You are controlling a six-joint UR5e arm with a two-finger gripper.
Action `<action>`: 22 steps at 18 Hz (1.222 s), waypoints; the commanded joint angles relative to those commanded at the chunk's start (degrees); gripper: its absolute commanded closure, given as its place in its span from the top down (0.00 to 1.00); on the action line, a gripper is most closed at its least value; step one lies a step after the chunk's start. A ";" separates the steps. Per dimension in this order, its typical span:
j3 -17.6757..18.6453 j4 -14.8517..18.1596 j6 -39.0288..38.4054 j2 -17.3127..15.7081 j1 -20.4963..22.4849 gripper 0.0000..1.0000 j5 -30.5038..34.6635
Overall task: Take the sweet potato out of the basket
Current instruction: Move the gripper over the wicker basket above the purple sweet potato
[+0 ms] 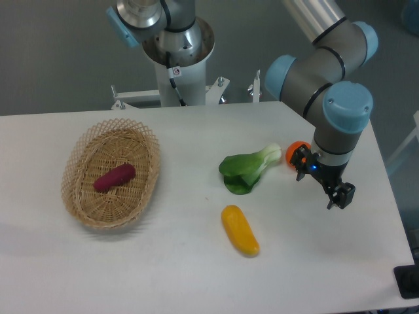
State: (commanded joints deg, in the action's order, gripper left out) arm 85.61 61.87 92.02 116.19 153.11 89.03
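At the left, the basket (pixel 84 206) sits on the table (pixel 183 275) at about nine o'clock from the table's middle. The sweet potato (pixel 114 177) lies on the basket floor, near its middle, tilted with its upper end toward two o'clock. It is untouched, so the pick has not begun; everything remains to be done: travel across, descend into the basket, close on the vegetable and lift.

Moving right, a leafy green vegetable (pixel 251 169) lies near the table's centre, and a yellow oblong vegetable (pixel 239 230) rests at about six o'clock from it, apart from it. Neither belongs to the task.

Farther right, at roughly three o'clock from the greens, the gripper (pixel 340 195) hangs over the table's right side, well apart from the basket. Nothing appears between its fingers, but it is small, dark and seen partly side-on; the jaws stand wide open. A small orange object (pixel 296 149) peeks out beside the wrist at its ten o'clock; the arm hides a small part of it, and what it is cannot be made out. The arm's upper links are cut off by the top edge.
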 joint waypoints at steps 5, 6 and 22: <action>0.18 0.17 -0.35 -0.35 -1.14 1.00 0.09; 0.18 0.26 -0.79 -0.35 -1.66 1.00 0.09; 2.72 -1.23 -18.79 -0.44 -13.44 1.00 -0.43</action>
State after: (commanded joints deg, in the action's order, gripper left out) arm 88.33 60.64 73.23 115.75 139.67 88.60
